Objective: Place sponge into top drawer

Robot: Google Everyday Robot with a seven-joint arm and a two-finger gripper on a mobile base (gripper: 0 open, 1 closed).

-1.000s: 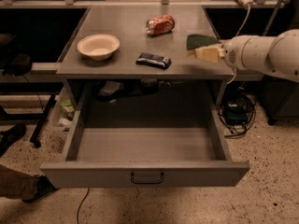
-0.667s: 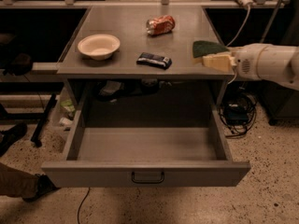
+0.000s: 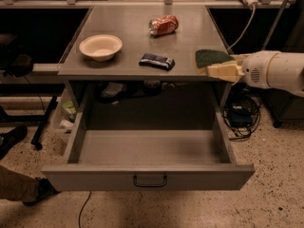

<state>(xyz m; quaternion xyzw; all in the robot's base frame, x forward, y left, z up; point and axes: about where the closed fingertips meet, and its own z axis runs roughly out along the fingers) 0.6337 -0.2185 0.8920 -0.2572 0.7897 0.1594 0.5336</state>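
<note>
One arm (image 3: 278, 71) reaches in from the right side, and its gripper (image 3: 212, 70) sits at the front right corner of the table (image 3: 128, 25), just over the table's edge. The pale fingers (image 3: 223, 71) are clamped on the sponge (image 3: 212, 57), which shows its dark green face upward and points left toward the middle of the table. The sponge is a little higher than the tabletop, above and behind the right side wall of the top drawer (image 3: 95, 177).

That drawer is pulled well out toward the camera, with its grey floor in full view and the small dark handle (image 3: 149, 181) at the centre of its front panel.

On the table, a cream bowl (image 3: 100, 47) stands at the left, a crushed red can (image 3: 163, 24) lies on its side toward the back, and a dark blue wrapped bar (image 3: 156, 61) lies near the front edge, between the bowl and the sponge. Cables (image 3: 242, 115) lie coiled on the speckled floor under the arm.
</note>
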